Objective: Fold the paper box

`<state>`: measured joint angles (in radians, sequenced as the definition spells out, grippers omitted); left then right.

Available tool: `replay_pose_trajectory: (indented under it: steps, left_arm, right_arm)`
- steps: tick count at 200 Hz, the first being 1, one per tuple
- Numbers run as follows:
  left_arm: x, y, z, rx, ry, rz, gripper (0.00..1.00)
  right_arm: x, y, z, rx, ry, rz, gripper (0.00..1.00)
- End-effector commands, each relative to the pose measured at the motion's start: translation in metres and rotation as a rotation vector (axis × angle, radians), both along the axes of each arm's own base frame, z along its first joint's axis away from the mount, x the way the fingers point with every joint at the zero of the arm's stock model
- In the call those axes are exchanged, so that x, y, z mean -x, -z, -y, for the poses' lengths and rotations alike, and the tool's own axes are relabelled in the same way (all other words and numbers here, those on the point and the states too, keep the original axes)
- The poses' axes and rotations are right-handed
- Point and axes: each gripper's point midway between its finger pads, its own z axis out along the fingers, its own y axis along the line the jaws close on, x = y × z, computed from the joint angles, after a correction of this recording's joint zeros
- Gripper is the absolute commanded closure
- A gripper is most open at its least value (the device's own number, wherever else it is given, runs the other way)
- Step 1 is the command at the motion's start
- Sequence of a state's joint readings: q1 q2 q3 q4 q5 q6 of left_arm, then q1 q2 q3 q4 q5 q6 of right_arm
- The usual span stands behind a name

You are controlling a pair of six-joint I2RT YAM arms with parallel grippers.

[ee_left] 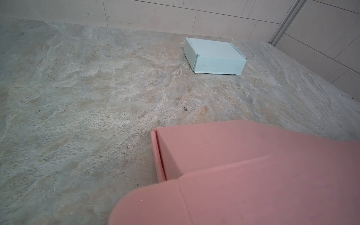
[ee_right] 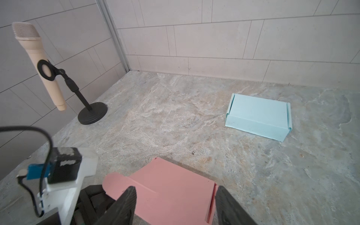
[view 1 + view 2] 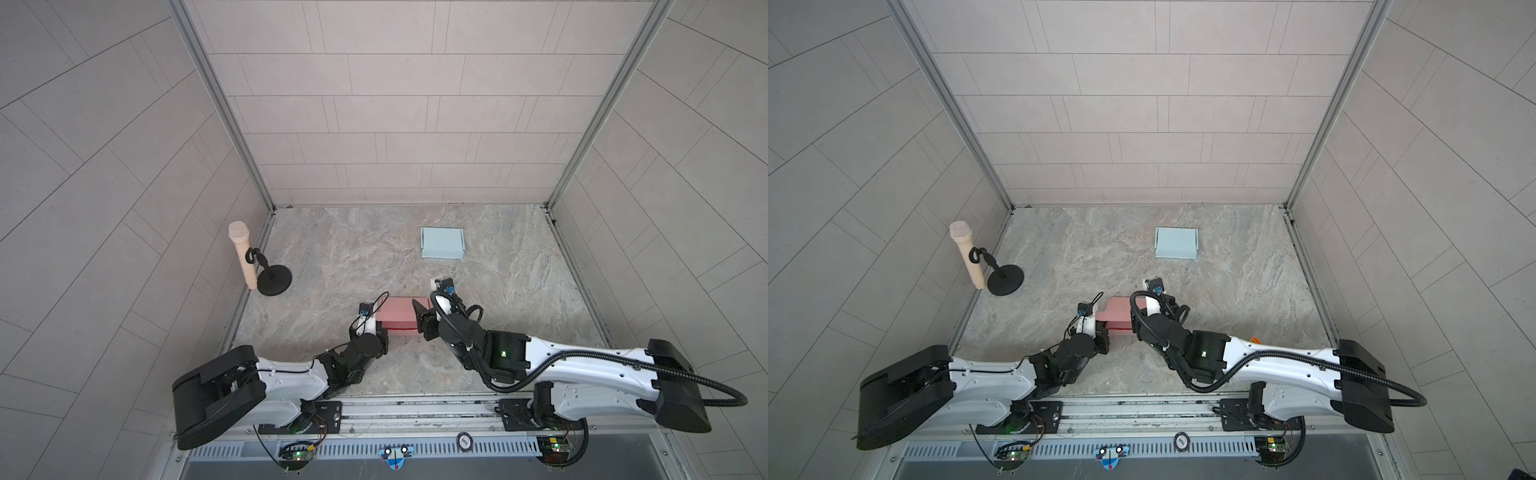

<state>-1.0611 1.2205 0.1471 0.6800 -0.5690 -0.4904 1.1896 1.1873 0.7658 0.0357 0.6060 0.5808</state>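
Arms both start at the rail (image 3: 415, 409) along the near edge. Each folds out to its own side, then back inward, so the two wrists meet at the pink paper box (image 3: 397, 316). Box sits on the marble-look tabletop (image 3: 332, 257), near front ctr, well apart from the walls.

Left forearm angles fwd & inward, wrist bent down at the box's left end. Left gripper (image 3: 381, 330) is tucked under the wrist there, clenched, right by the box's rounded side flap (image 2: 112, 182). Can't tell if it pinches that flap: in the left wrist view pink card fills the near corner & no fingers show.

Right forearm comes in from the other side w/ a corrugated cable hose (image 3: 590, 354) looped along it, wrist turned to the box's right end. Right gripper (image 2: 176, 188) is spread & released. One finger (image 2: 126, 202) hangs over the lid, the other sits just off the box's right edge, box btwn them. Can't tell if either pad touches.

Lid is down, and a darker front strip shows under it in both top views. Left arm's wrist cam (image 2: 64, 167), black w/ a blue plug on a white mount, is just beside the flap.

A closed light-blue box (image 3: 442, 243) lies further back, right of ctr, well apart from the pink one. A beige mic (image 3: 242, 257) tilts in a black stand (image 3: 274, 281) by the left wall. From above, the right wrist & hose hide the pink box's right end.
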Motion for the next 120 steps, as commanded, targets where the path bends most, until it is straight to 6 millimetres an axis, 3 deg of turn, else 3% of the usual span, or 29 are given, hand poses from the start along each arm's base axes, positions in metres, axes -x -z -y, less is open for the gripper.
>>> replay_pose_trajectory:
  steps: [1,61,69,93,120]
  left_arm:
    - [0.007,0.010,-0.006,-0.046,-0.005,-0.015,0.89]
    - [0.031,0.007,0.001,-0.075,0.045,-0.021,0.70]
    - [0.034,0.007,0.001,-0.077,0.054,-0.030,0.61]
    - [0.047,0.006,0.000,-0.076,0.084,-0.076,0.20]
    - [0.061,0.002,-0.007,-0.043,0.109,-0.184,0.00]
  right_arm:
    - [0.003,0.030,-0.001,0.032,0.000,-0.101,0.33]
    - [0.002,0.068,0.006,0.089,0.032,-0.141,0.34]
    - [0.002,0.073,0.007,0.094,0.037,-0.146,0.34]
    - [0.003,0.087,0.010,0.103,0.047,-0.163,0.34]
    - [0.004,0.099,0.012,0.116,0.054,-0.181,0.35]
